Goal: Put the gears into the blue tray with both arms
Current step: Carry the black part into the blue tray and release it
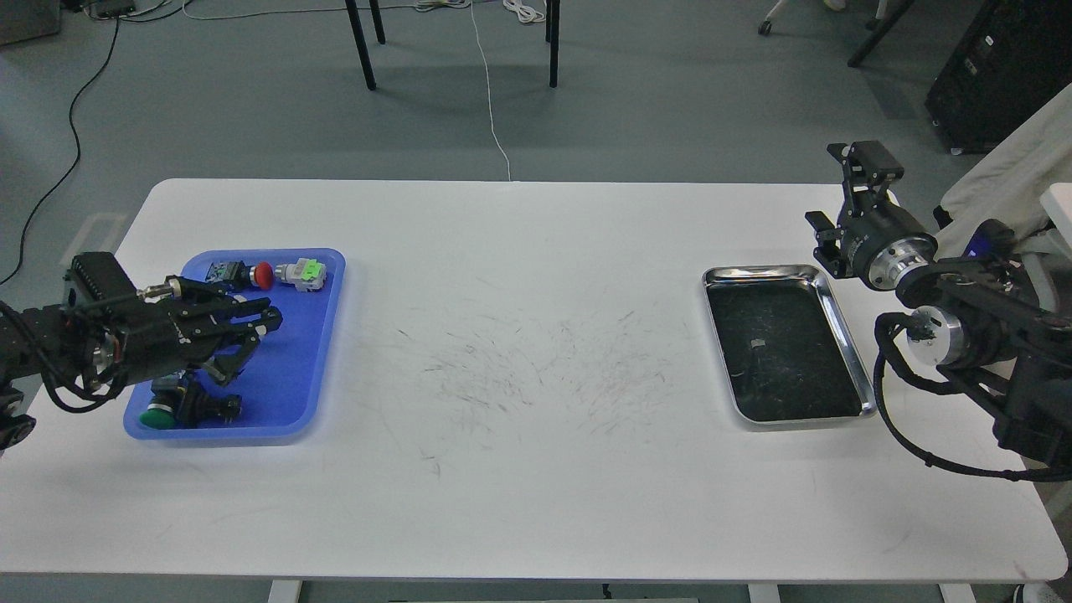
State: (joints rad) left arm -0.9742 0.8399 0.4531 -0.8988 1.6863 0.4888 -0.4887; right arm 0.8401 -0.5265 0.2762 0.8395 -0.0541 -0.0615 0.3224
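Observation:
The blue tray (295,368) lies at the table's left. My left gripper (270,322) hovers over the tray's middle, pointing right, fingertips drawn together. Whether a gear sits between the tips is too small to tell. No gears show anywhere else on the table or in the tray. My right gripper (865,159) is raised at the far right, just beyond the steel tray's back corner. It is dark, and its fingers are spread wide apart.
In the blue tray lie a red-capped switch (248,274), a green-and-white switch (302,272) and a green-capped switch (174,409). A shiny steel tray (758,270) with a dark inside sits at the right. Chair legs and cables stand on the floor behind.

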